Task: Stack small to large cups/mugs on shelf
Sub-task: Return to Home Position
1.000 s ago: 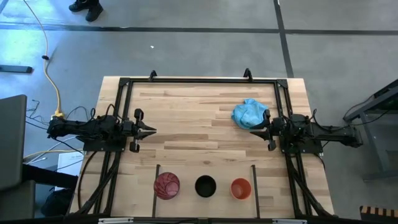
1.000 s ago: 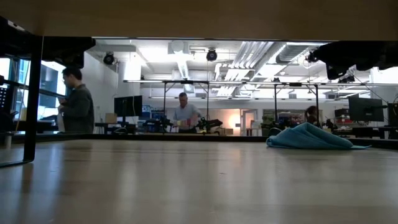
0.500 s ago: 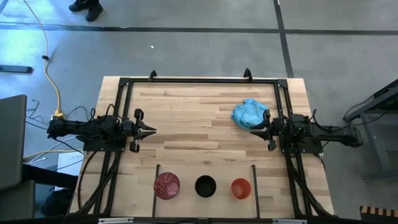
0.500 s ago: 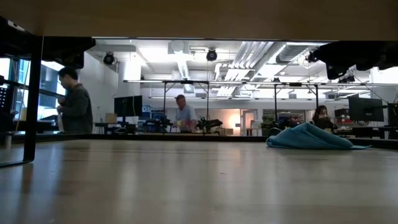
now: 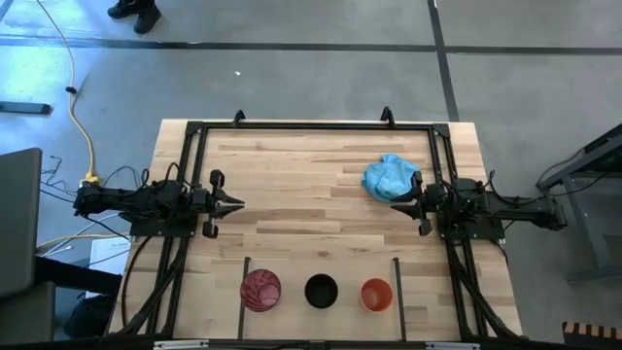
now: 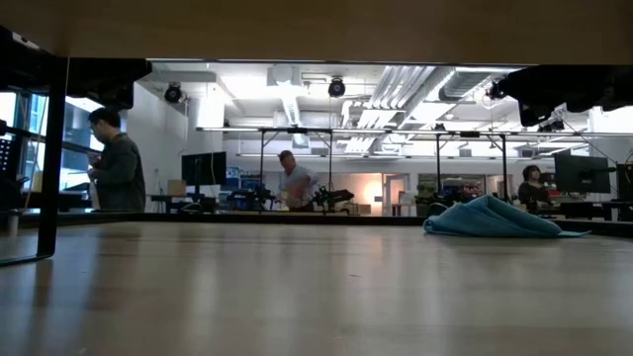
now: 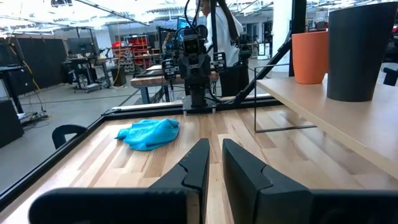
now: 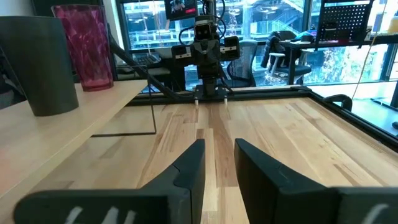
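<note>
Three cups stand upright in a row on the shelf (image 5: pixel 292 309), a wood strip at the table's near edge between two thin black bars. They are the red-pink cup (image 5: pixel 260 290) on the left, the black cup (image 5: pixel 321 290) in the middle and the orange cup (image 5: pixel 376 295) on the right. My left gripper (image 5: pixel 236 205) hangs level over the table's left side, its fingers nearly together and nothing between them (image 7: pixel 214 146). My right gripper (image 5: pixel 396 203) hangs level over the right side with a small gap and nothing in it (image 8: pixel 217 146). Both are far from the cups.
A crumpled light blue cloth (image 5: pixel 389 177) lies on the table beside my right gripper, toward the far edge. A black frame (image 5: pixel 311 124) runs around the tabletop. Bare wood lies between the two grippers. People stand in the room beyond the table (image 6: pixel 117 163).
Both arms and the things on the table have kept still. Only people in the room beyond the table have moved.
</note>
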